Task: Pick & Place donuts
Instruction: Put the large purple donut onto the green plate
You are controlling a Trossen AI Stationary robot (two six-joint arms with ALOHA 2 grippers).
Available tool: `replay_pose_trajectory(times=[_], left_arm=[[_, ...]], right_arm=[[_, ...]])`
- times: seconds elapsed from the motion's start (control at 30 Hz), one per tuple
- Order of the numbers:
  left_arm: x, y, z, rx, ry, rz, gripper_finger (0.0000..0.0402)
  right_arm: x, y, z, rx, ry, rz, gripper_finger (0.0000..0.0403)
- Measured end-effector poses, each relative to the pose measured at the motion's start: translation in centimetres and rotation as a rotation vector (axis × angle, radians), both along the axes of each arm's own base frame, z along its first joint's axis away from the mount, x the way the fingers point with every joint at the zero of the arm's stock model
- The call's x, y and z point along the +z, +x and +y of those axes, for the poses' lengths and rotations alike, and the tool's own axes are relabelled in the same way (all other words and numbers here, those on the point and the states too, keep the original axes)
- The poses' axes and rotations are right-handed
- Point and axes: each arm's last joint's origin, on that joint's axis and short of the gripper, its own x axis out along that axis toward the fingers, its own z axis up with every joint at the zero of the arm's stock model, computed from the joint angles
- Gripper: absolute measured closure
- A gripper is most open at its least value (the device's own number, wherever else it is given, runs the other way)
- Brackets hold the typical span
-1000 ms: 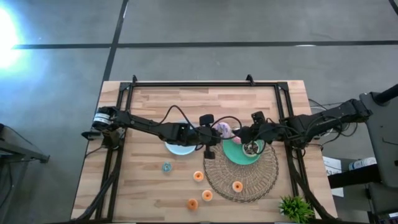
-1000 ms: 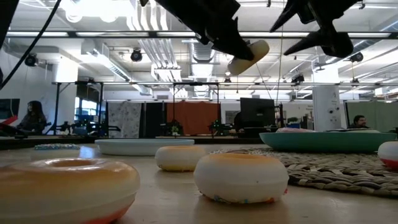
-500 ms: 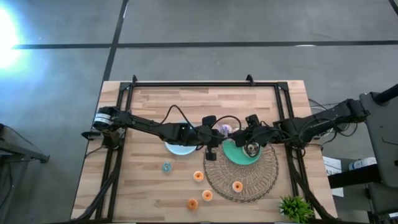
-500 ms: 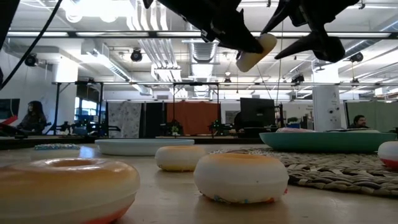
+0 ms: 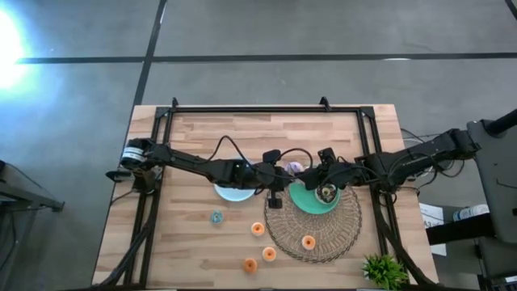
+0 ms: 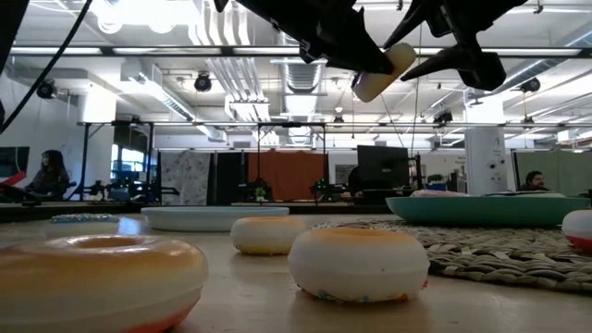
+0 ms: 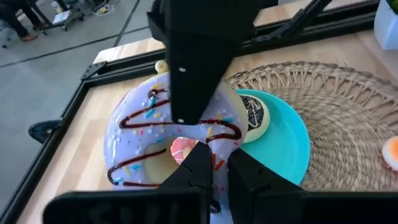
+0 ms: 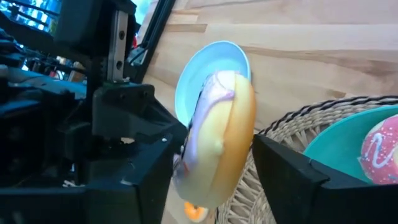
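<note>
Left gripper (image 7: pixel 211 165) clamps lilac donut (image 7: pixel 168 134) aloft | right gripper (image 8: pixel 214 168) closing, straddling it edge-on | green plate (image 7: pixel 292 146) just beyond, below

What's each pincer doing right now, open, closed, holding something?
Left pincer: closed on the lilac donut, held in the air.
Right pincer: closing on that donut, which is between its fingers.

Plate (image 5: pixel 234 193) left of mat (image 5: pixel 319 230); another plate (image 5: pixel 305 200) on mat's edge.
</note>
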Motion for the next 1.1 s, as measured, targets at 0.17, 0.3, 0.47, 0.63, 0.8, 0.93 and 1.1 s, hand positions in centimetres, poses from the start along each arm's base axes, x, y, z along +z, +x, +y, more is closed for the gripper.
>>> replay_pose_trajectory(times=[0.17, 0.3, 0.47, 0.63, 0.8, 0.93, 1.1], left_arm=[[0.0, 0.0, 0.0, 0.015, -0.033, -0.005, 0.0353], [0.0, 0.0, -0.2, 0.012, -0.036, -0.005, 0.0307], [0.1, -0.1, -0.6, 0.011, -0.037, -0.009, 0.0264], [0.3, -0.7, -1.1, 0.08, 0.012, 0.017, 0.0245], [0.4, -1.7, -1.2, 0.119, -0.003, 0.085, 0.0243], [0.2, -2.4, -1.0, 0.157, -0.051, 0.144, 0.0243], [-0.1, -2.9, -0.9, 0.194, -0.079, 0.189, 0.0243]], right_arm=[[0.0, 0.0, 0.0, 0.002, 0.002, 0.004, 0.0261], [-0.1, -0.1, 0.0, 0.003, 0.0, 0.01, 0.0315], [-0.6, -0.5, -0.1, -0.003, -0.014, 0.082, 0.0378], [-1.8, -1.6, -0.4, -0.05, 0.019, 0.23, 0.0383], [-2.4, -2.1, -0.1, 0.024, 0.101, 0.311, 0.0381], [-3.1, -2.3, 0.1, 0.092, 0.182, 0.354, 0.0381], [-4.5, -2.7, 0.2, 0.105, 0.236, 0.385, 0.0381]])
